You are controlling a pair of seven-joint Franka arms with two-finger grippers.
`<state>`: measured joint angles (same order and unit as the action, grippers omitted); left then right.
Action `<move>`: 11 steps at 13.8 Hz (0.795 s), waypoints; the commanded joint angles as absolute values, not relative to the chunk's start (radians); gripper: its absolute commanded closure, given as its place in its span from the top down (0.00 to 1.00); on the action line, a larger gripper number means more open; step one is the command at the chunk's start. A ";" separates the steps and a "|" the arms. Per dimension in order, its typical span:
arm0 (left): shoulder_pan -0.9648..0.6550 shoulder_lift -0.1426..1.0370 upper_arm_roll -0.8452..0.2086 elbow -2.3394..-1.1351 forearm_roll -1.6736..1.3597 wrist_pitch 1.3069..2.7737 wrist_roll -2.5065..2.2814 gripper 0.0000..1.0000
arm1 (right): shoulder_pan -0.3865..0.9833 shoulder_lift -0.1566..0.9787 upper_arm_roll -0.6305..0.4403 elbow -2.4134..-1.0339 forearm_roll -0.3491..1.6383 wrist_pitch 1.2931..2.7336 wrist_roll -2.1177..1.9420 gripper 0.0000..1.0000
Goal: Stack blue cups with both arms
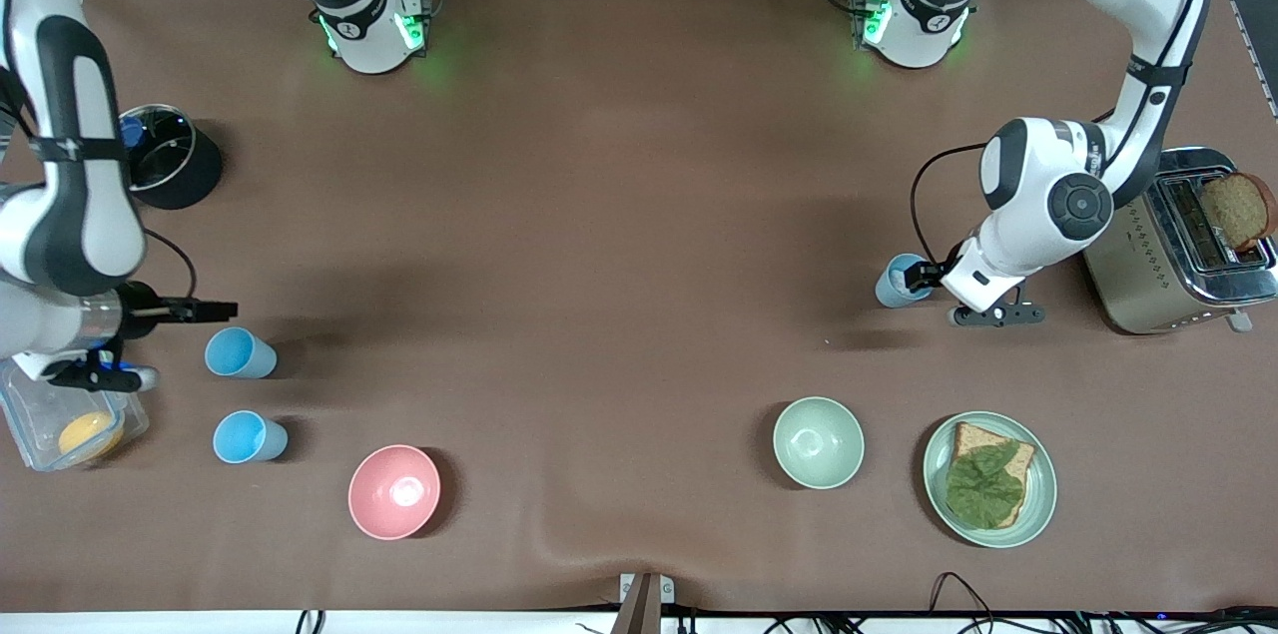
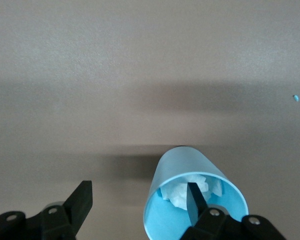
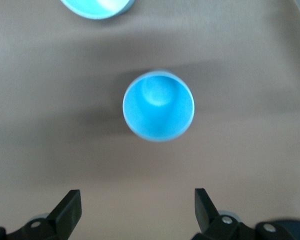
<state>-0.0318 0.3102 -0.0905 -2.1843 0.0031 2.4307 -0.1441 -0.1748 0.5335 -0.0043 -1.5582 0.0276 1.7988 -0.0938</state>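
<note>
Three blue cups stand upright on the brown table. One blue cup (image 1: 902,281) is by the toaster, and my left gripper (image 1: 925,277) is at its rim. In the left wrist view this cup (image 2: 182,167) has something white crumpled inside. My left gripper (image 2: 139,192) is open, with one finger inside the cup and the other outside, well clear of the wall. The other two cups (image 1: 240,352) (image 1: 250,437) stand toward the right arm's end. My right gripper (image 1: 215,311) hovers open and empty beside the first of these (image 3: 158,105). The second shows at the edge of the right wrist view (image 3: 97,6).
A pink bowl (image 1: 394,491) and a pale green bowl (image 1: 818,441) sit near the front camera. A plate with bread and lettuce (image 1: 988,479), a toaster with a slice (image 1: 1178,245), a black pot (image 1: 165,155) and a clear container (image 1: 60,424) stand near the table's ends.
</note>
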 commanded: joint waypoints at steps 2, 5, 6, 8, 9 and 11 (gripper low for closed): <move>-0.034 0.296 -0.101 -2.210 0.002 2.445 -0.155 0.45 | -0.192 0.511 -0.002 -1.615 -0.018 1.856 -0.170 1.00; -0.046 0.301 -0.115 -2.209 0.002 2.445 -0.161 0.00 | -0.213 0.514 -0.002 -1.608 -0.020 1.874 -0.326 1.00; -0.046 0.296 -0.118 -2.209 0.002 2.445 -0.169 0.00 | -0.231 0.517 0.000 -1.608 -0.014 1.879 -0.369 1.00; -0.046 0.290 -0.147 -2.206 0.002 2.444 -0.170 0.00 | -0.235 0.520 -0.002 -1.608 -0.020 1.926 -0.440 1.00; -0.046 0.285 -0.156 -2.203 0.002 2.444 -0.172 0.00 | -0.235 0.522 -0.002 -1.609 -0.020 1.971 -0.478 1.00; -0.046 0.265 -0.198 -2.191 0.002 2.431 -0.208 0.00 | -0.248 0.538 -0.002 -1.609 -0.012 1.990 -0.508 1.00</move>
<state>-0.0444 0.3038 -0.1637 -2.1900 0.0031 2.4366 -0.1599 -0.2271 0.5327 -0.0132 -1.6000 -0.0046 1.9660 -0.4689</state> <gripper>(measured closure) 0.969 0.000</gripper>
